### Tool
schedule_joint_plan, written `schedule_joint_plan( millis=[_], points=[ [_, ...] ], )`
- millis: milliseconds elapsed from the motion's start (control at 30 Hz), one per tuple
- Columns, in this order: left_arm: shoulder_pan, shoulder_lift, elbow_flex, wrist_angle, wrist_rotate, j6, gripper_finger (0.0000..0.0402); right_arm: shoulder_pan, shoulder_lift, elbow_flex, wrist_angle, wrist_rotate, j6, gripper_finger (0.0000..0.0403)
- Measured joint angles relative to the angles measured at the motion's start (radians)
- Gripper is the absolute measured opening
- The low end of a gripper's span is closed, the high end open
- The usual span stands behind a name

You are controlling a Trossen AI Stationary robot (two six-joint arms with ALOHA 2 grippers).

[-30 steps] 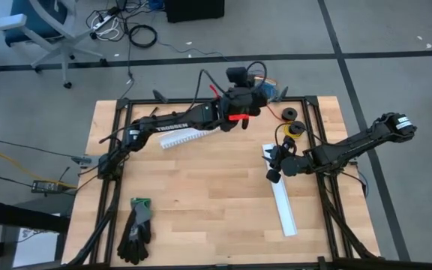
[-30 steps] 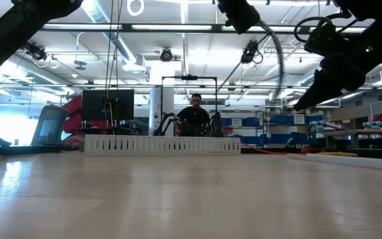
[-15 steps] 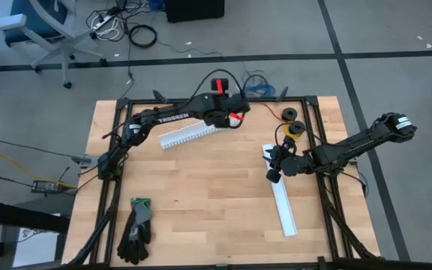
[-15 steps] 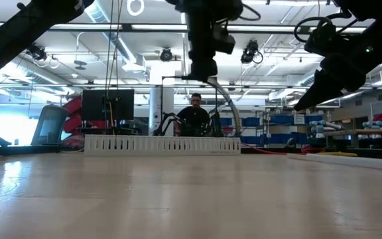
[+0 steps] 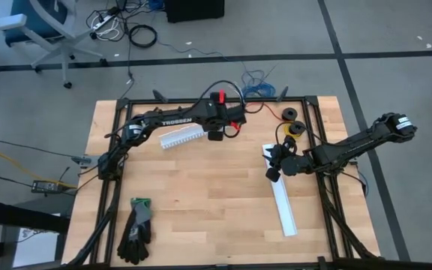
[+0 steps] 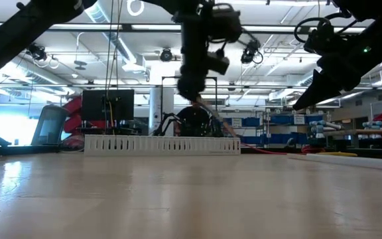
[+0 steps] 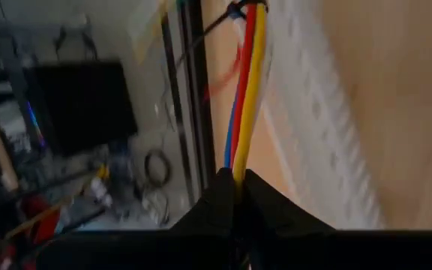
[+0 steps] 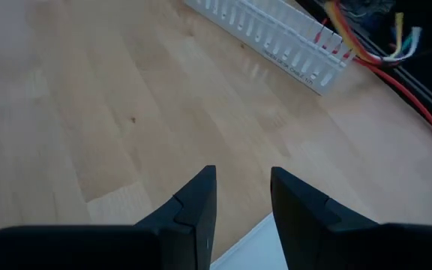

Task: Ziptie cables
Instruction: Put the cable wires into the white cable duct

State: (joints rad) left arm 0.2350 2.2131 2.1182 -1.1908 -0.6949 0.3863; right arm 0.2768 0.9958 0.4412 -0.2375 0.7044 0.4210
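Observation:
The cables (image 7: 244, 90), a bundle of yellow, red and blue wires, run straight out from the tips of my left gripper (image 7: 236, 178), which is shut on them. That gripper (image 5: 215, 133) hangs over the far middle of the table, beside the right end of the white slotted channel (image 5: 180, 136), and tips downward. My right gripper (image 5: 273, 174) waits at the table's right, open over bare wood (image 8: 244, 187), with nothing between its fingers. It stands just above the head of a plain white channel piece (image 5: 282, 201). My left gripper pinches the wire bundle (image 7: 238, 161) between its two fingers, and the wires leave along the line of the fingers. The fingers slant down from above. From the tips the bundle runs taut past the slotted channel (image 7: 313, 112) toward the black frame rail (image 7: 195, 90).
A pair of dark gloves (image 5: 136, 229) lies near the table's near left corner. Two small dark spools (image 5: 291, 120) sit at the far right. A single red wire (image 8: 418, 112) trails along the far right. Black frame rails (image 5: 118, 150) border the table. A person sits far off in the room (image 6: 194, 119).
My left gripper has sunk toward the table and moved a little toward its left and near edges. It has tipped from nearly level to pointing steeply down. It has stayed shut on the cables, which have come down with it. My right arm has kept still.

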Motion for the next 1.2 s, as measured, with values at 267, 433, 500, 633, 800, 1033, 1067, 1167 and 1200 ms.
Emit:
schedule_joint_plan(
  millis=[267,433,500,633,800,1033,1067,1167,1200],
  points=[
    [0.021,-0.001,-0.167,-0.179,-0.066,-0.061,0.0015,0.000,0.000,0.000,0.003,0.000,0.000,0.0113],
    [0.023,-0.001,-0.303,-0.195,-0.126,-0.057,0.0015,-0.001,0.000,0.000,0.009,0.000,-0.004,0.0113],
    [0.023,-0.001,-0.360,-0.190,-0.148,-0.058,0.0015,-0.004,0.000,0.000,0.018,0.000,-0.004,0.0113],
    [0.022,-0.001,-0.436,-0.189,-0.186,-0.096,0.0015,-0.016,0.000,0.000,0.036,0.000,-0.006,0.0113],
    [0.019,-0.001,-0.464,-0.172,-0.191,-0.135,0.0015,-0.044,0.000,0.000,0.152,-0.024,-0.106,0.0113],
    [-0.025,-0.001,-0.485,-0.076,-0.132,-0.137,0.0015,-0.189,0.000,0.000,0.267,-0.257,-0.334,0.0113],
    [-0.037,-0.001,-0.486,-0.064,-0.132,-0.134,0.0015,-0.218,0.000,0.000,0.262,-0.273,-0.357,0.0113],
    [-0.073,-0.001,-0.486,-0.022,-0.129,-0.129,0.0015,-0.327,0.000,0.000,0.262,-0.365,-0.438,0.0113],
    [-0.083,-0.001,-0.486,-0.011,-0.126,-0.128,0.0015,-0.367,0.000,0.000,0.262,-0.410,-0.457,0.0113]
  ],
)
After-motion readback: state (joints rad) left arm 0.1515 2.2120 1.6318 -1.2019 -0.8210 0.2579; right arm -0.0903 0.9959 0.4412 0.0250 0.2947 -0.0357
